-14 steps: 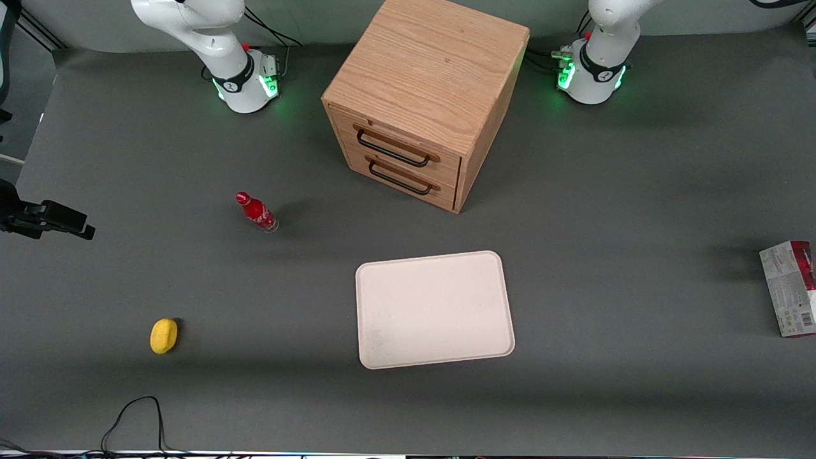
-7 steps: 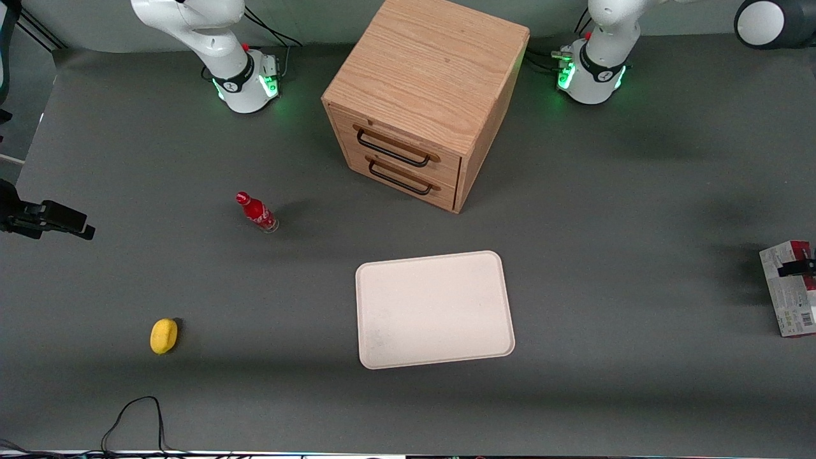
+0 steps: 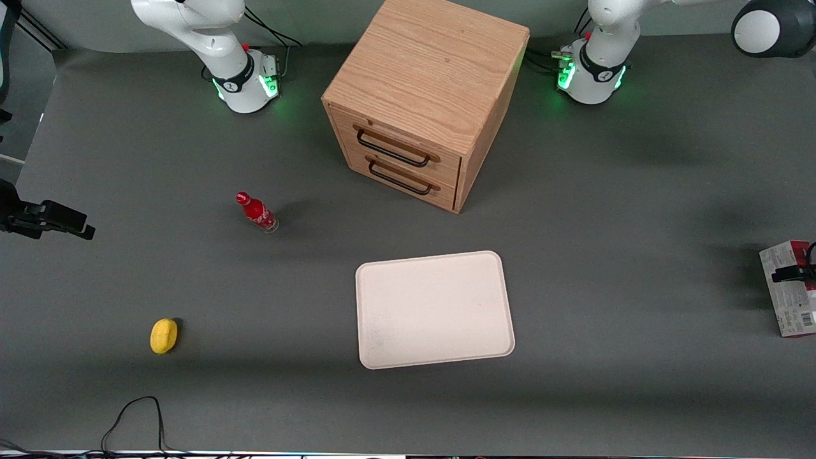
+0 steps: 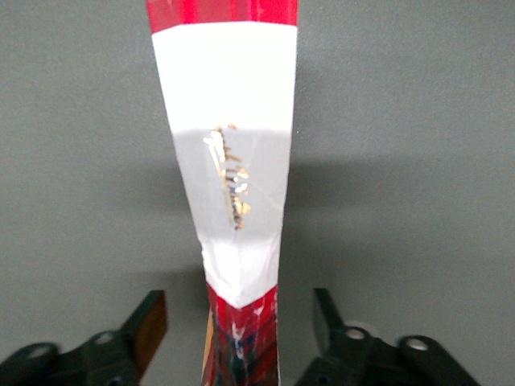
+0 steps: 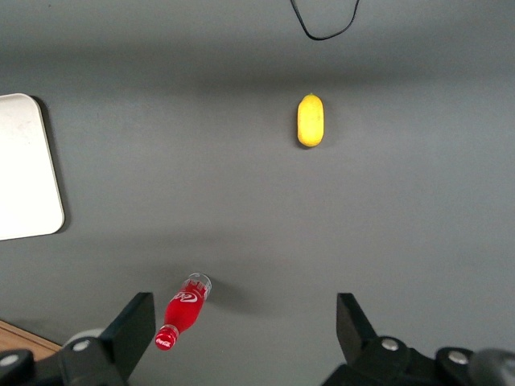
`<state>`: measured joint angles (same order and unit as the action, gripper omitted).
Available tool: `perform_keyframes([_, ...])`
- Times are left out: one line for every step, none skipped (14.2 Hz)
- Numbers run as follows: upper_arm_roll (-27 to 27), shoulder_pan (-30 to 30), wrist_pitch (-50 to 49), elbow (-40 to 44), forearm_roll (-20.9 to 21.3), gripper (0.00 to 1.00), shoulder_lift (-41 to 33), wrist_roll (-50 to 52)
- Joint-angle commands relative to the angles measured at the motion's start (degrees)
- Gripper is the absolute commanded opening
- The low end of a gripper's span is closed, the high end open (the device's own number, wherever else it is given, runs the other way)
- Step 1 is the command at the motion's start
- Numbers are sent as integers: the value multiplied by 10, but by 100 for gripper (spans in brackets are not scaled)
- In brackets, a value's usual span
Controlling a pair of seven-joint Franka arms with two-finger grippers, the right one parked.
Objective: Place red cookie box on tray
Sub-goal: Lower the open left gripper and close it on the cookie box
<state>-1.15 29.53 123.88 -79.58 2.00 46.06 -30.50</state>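
Fingers [image 4: 240,338] spread, straddling red cookie box [image 4: 229,169].

The tray [image 3: 435,310] lies flat on the counter [image 3: 605,210], nearer the front camera than the wooden drawer cabinet [image 3: 424,99]. The cookie box [image 3: 790,288] stands toward the working arm's end of the counter, well apart from the tray. The gripper [image 4: 240,326] is over the box, one of its fingers [image 4: 149,323] on each side.
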Motion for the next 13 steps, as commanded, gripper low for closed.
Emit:
perform_keyframes([-4,-12,-2,3,7,0,-4,9])
perform_keyframes([-4,-12,-3,6,8,0,-4,9])
perform_keyframes([-4,-12,-7,12,9,0,-4,8])
perform_keyframes([-4,-12,-9,14,10,0,-4,8])
perform_keyframes([-4,-12,-10,14,10,0,-5,7])
perform_keyframes([-5,-12,-12,14,10,0,-7,6])
perform_keyframes([-5,-12,-14,14,11,0,-10,7])
perform_keyframes([-5,-11,-20,15,11,0,-14,5])
perform_keyframes([-5,-11,-39,18,11,0,-22,5])
perform_keyframes([-5,-11,-70,30,10,0,-28,5])
perform_keyframes([-5,-11,-108,39,10,0,-48,6])
perform_keyframes([-5,-11,-145,39,8,0,-71,6])
perform_keyframes([-5,-9,-178,39,5,0,-101,4])
